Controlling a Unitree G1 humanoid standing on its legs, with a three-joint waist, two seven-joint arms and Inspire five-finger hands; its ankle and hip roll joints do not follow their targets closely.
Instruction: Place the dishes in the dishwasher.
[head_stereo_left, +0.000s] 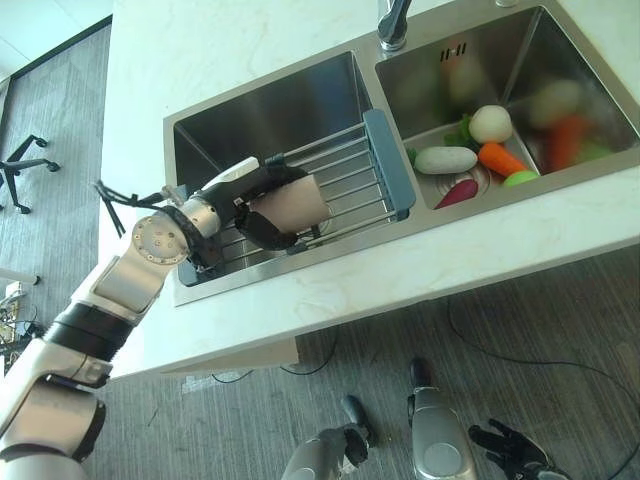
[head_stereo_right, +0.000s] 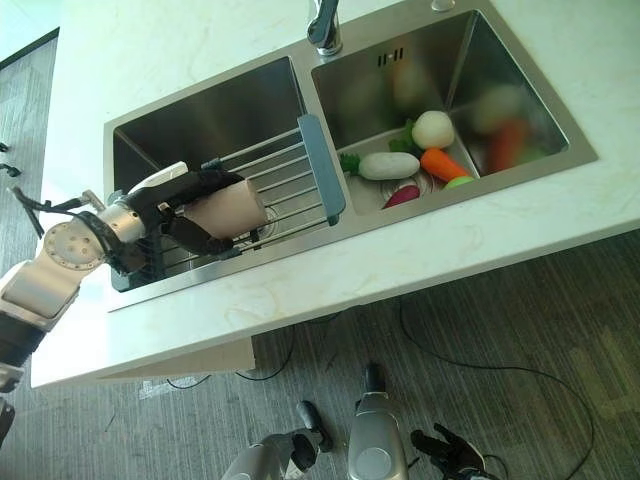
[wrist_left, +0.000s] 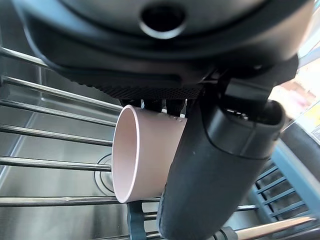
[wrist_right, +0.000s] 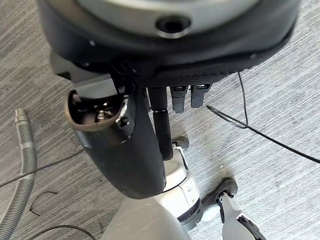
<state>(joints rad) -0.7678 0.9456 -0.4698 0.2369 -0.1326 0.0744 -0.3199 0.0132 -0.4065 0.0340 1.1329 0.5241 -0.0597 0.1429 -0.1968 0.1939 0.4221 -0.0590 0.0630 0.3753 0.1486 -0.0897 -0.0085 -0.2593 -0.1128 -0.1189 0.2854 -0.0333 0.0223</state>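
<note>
My left hand is open round a pale pink cup, thumb on one side and fingers on the other, as it lies on its side on the wire rack that spans the left basin of the sink. From the head I see the cup's outer wall and my open fingers alongside it. The left wrist view adds what the head cannot give: the cup's open mouth turned sideways, my thumb beside its wall, and the rack's bars with the basin's drain below them.

My right hand hangs low by the floor, well apart from the counter; its own wrist view shows the fingers relaxed and holding nothing, with a grey ribbed hose lying on the carpet.

Around the cup: the rack's blue-grey end bar lies just beside it, toward the divider. The right basin holds toy vegetables: a white radish, an orange carrot, a round white one and a dark pink piece. The tap stands behind the divider.
</note>
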